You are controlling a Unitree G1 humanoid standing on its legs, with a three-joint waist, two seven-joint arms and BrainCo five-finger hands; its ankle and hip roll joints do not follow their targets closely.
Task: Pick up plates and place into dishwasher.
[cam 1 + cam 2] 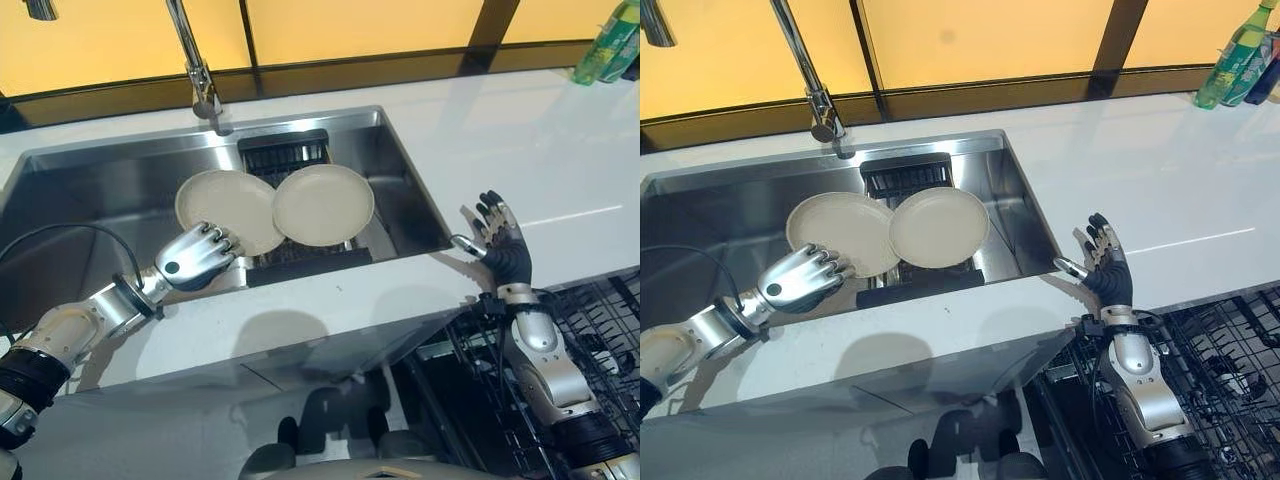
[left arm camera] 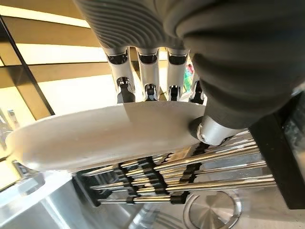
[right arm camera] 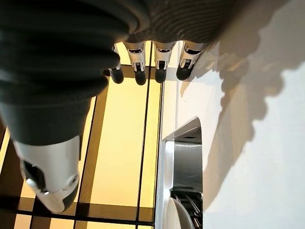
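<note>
Left eye view: a steel sink (image 1: pixel 60 200) is set in a white counter (image 1: pixel 560 170). Inside the sink, two cream plates rest on a dark rack (image 1: pixel 300 262), the right plate (image 1: pixel 323 204) overlapping the edge of the left plate (image 1: pixel 228 207). The left hand (image 1: pixel 195 255) is at the sink's near rim, its fingers curled over the near edge of the left plate. The right hand (image 1: pixel 500 240) is held upright just right of the sink, fingers spread, holding nothing. A tap (image 1: pixel 200 75) stands behind the sink. A green bottle (image 1: pixel 605 48) stands at the counter's far right.

Right eye view: a dishwasher basket (image 1: pixel 1230 360) of black wire sits below the counter edge, right of the sink, beside the right arm.

Left wrist view: fingers (image 2: pixel 150 71) lie over the top of the plate and the thumb (image 2: pixel 209 131) presses from below, pinching its rim above the rack bars.

Right wrist view: fingers (image 3: pixel 159 59) extend straight, grasping nothing, above the counter beside the sink corner.
</note>
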